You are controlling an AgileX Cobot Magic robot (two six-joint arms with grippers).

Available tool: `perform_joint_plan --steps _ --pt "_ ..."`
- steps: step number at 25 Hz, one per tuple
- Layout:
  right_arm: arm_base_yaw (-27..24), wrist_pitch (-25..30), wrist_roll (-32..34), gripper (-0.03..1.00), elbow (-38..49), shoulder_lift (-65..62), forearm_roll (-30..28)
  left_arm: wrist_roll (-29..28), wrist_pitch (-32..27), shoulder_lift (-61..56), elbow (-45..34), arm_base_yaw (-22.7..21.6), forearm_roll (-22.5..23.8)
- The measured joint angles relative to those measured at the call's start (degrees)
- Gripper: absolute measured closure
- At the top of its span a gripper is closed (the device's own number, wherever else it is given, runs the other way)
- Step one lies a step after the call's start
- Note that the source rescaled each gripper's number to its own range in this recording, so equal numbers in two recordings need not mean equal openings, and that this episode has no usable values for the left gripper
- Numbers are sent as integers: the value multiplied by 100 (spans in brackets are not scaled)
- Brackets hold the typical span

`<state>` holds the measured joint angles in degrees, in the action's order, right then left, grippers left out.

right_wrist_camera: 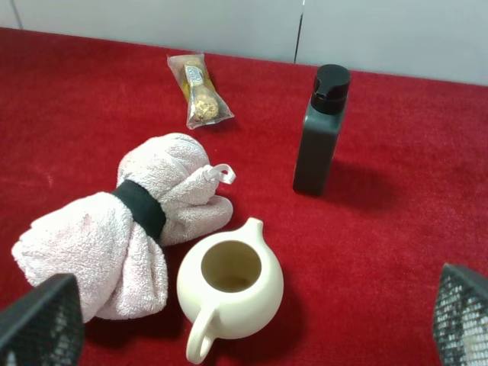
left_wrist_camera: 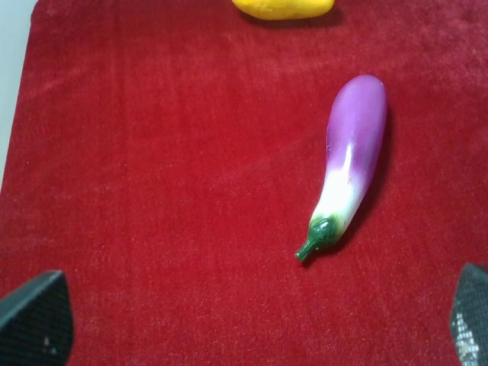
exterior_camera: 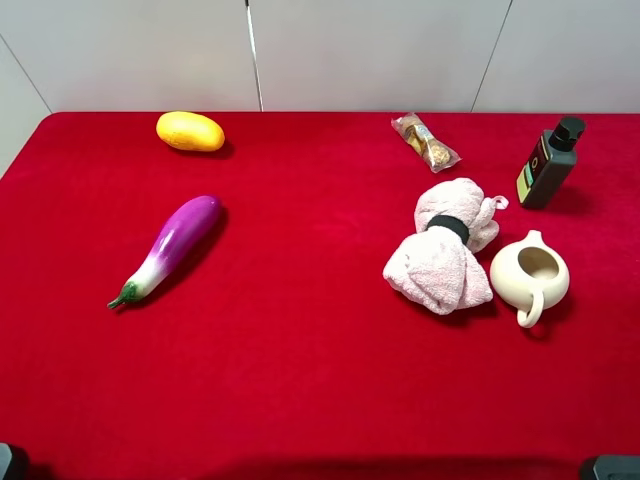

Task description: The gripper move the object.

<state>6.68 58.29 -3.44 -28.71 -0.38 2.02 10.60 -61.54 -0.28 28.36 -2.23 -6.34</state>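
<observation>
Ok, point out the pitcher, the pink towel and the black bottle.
pitcher [exterior_camera: 512, 280]: exterior high view, body wall beside the opening.
pink towel [exterior_camera: 438, 268]: exterior high view, wide rolled end.
black bottle [exterior_camera: 550, 170]: exterior high view, middle of body.

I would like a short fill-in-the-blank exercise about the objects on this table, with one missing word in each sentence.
1. The inside of the cream pitcher is ____.
2. A ____ band is tied around the pink towel.
3. The purple eggplant has a ____ stem.
4. The dark bottle stands ____, not lying on its side.

Missing words: empty; black; green; upright.
</observation>
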Motion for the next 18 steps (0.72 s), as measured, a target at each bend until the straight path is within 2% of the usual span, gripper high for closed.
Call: perform_joint_plan --steps 18 --pt "0 11 161 -3 -6 109 0 -1 0 0 0 0 0"
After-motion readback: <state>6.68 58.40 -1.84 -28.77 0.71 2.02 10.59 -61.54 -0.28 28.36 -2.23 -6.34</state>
